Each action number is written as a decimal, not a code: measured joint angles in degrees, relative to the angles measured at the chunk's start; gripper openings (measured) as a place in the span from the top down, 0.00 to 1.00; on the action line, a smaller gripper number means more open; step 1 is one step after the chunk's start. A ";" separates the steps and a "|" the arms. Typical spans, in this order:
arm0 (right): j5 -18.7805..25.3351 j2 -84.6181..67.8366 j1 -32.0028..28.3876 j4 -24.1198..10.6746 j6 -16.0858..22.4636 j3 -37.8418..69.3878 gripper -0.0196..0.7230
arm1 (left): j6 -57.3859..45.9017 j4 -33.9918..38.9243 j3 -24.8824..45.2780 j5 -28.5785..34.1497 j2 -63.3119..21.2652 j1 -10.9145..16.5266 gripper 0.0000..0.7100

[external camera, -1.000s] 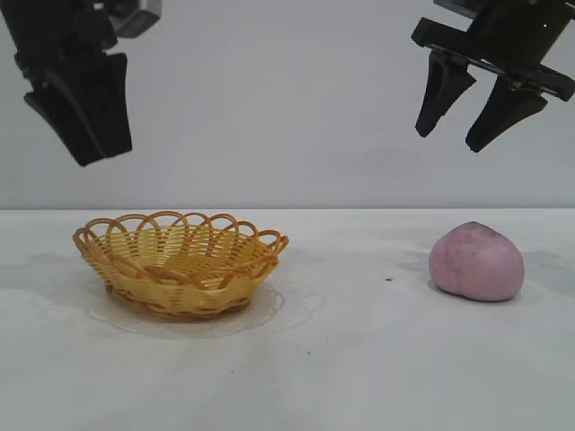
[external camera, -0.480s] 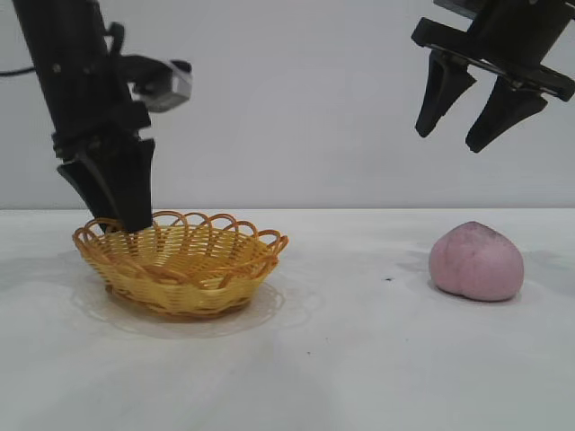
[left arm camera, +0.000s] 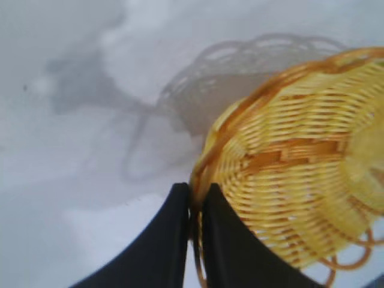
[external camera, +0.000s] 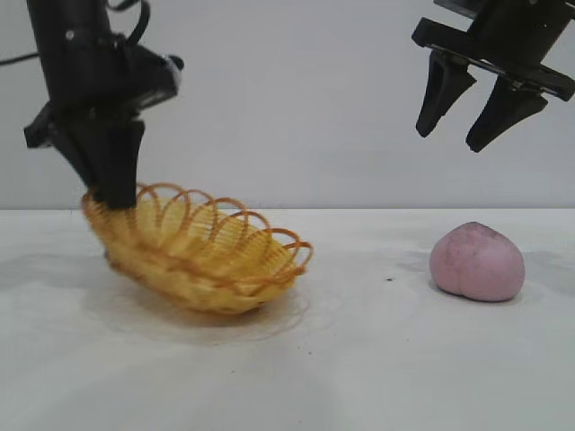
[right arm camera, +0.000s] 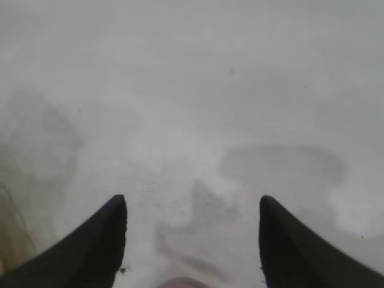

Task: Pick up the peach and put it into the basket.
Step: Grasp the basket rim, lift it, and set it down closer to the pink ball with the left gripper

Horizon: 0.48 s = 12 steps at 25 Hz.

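Exterior view first, from the left side of the table across to the right. Near the table's left edge the left gripper points steeply down, and its jaws are pinched together on the looped rim of the basket. That gripped side of the yellow-orange wicker basket is lifted off the white surface, so the basket sits tilted, its far side resting low on the table toward the middle. The left wrist view shows the same clamp from close by: the two dark fingers meet with a strand of the rim caught between them, the woven bowl spreading away beside them and its shadow lying on the table beyond.

Toward the table's right edge the peach rests on the surface, pale pink, well apart from the basket and touched by nothing. High above it, clear of the table, hangs the right gripper, angled downward with its jaws standing wide apart and nothing between them. From the right wrist view, the two fingertips frame bare table and, at the bottom, the peach's edge.
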 joint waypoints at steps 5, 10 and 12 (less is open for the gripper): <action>0.00 0.00 0.00 0.00 0.00 0.00 0.36 | -4.99 -10.66 7.81 -9.08 -4.97 0.00 1.00; 0.00 0.00 0.00 0.00 0.00 0.00 0.36 | -5.45 -22.39 19.90 -21.21 -7.36 0.00 1.00; 0.00 0.00 0.00 0.00 0.00 0.00 0.36 | -4.29 -27.46 23.34 -24.01 -7.36 0.00 1.00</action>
